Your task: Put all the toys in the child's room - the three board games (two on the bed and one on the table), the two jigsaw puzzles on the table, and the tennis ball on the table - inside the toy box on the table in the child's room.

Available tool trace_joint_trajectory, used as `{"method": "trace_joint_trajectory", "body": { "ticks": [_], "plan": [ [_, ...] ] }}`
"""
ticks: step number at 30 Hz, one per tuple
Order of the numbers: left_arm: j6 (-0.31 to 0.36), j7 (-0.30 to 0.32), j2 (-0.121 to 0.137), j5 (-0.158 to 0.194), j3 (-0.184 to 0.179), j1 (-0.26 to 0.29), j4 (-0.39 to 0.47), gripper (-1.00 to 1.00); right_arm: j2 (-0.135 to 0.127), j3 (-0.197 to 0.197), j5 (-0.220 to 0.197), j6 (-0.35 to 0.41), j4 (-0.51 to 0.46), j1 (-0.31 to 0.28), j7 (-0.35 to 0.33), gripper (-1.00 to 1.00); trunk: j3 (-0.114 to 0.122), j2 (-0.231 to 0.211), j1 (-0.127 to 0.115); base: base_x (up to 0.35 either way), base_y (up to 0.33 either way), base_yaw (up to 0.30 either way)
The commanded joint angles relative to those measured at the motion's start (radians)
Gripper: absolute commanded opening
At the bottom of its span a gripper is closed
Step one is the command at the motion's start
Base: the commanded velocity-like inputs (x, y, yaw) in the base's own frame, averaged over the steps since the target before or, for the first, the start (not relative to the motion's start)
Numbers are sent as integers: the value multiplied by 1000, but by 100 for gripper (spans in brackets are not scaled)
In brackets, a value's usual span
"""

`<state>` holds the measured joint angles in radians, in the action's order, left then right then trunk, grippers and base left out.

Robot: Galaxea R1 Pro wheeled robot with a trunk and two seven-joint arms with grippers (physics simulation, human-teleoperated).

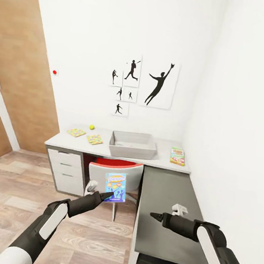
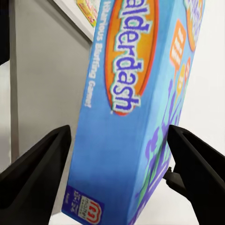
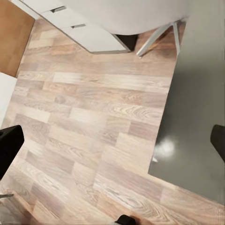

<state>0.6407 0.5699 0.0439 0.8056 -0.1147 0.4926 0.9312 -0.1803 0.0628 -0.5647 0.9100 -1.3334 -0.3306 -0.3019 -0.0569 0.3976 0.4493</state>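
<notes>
Left gripper: pinching the blue game box, one black finger on each side of it; the box hangs upright in front of the chair.
Right gripper: carries nothing and hovers over the dark desk section; its fingers sit wide apart at the edges of its own camera's picture, so I read it as spread.
Grey bin: on the pale desk top against the wall, well apart from the carried box.
Other toys: two puzzle sheets and the yellow ball lie to the bin's left; a yellow-green-red game box lies to its right.
Step in hand: bringing the blue box to the bin, I would say.
Doing it well: roll closer first, since chair and desk corner stand between arm and bin; lift the box above the rim, tip it flat, and let go low over the middle.
Risk: a high, upright drop could leave it propped on the sloping wall.
</notes>
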Motion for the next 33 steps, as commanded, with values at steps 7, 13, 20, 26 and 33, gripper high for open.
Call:
{"method": "trace_joint_trajectory", "body": {
  "ticks": [7, 13, 20, 26, 33],
  "plan": [
    [7, -2, 1, 8, -1, 1, 0, -100, -1, 1, 6, 3, -1, -1, -6, 100, -2, 2, 1, 7, 0, 284],
    [7, -2, 1, 8, -1, 1, 0, -100, -1, 1, 6, 3, -1, -1, -6, 100, -2, 2, 1, 1, 0, 291],
    [7, -2, 1, 8, -1, 1, 0, -100, -1, 1, 6, 3, -1, -1, -6, 100, -2, 2, 1, 0, 0, 290],
    [7, -2, 1, 8, -2, 1, 0, -100, -1, 2, 6, 3, -1, -1, -6, 100, 2, 2, 1, 0, 0, 258],
    [7, -2, 1, 8, -2, 1, 0, -100, -1, 2, 6, 3, -1, -1, -6, 100, 9, 2, 1, 0, 0, 206]
  ]
}}
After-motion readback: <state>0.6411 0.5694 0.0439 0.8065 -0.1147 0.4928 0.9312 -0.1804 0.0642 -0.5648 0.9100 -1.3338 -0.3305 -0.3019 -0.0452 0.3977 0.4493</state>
